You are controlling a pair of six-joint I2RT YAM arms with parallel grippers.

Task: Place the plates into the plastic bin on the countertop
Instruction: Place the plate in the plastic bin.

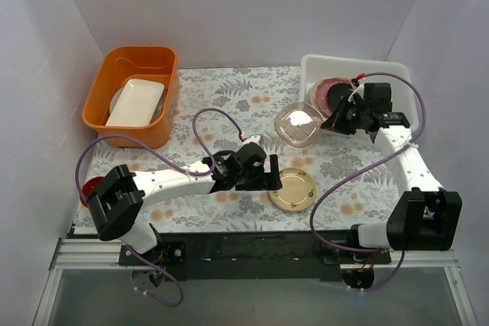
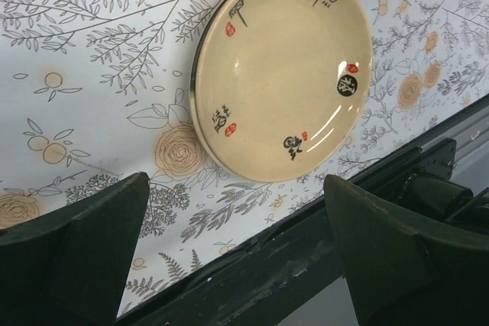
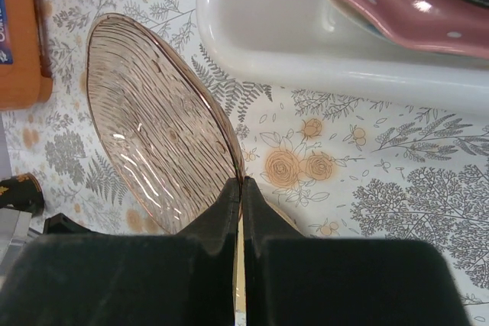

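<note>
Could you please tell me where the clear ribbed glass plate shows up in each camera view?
Top external: the glass plate is centre-right, just left of the plastic bin.
Left wrist: not in it.
Right wrist: left of centre, below the bin's corner.
Shared landmark: the fern-patterned countertop.

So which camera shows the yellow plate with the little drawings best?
The left wrist camera: the yellow plate is whole in it, red and black marks clear. From the top it is small, marks unreadable. The right wrist camera doesn't clearly show it.
</note>
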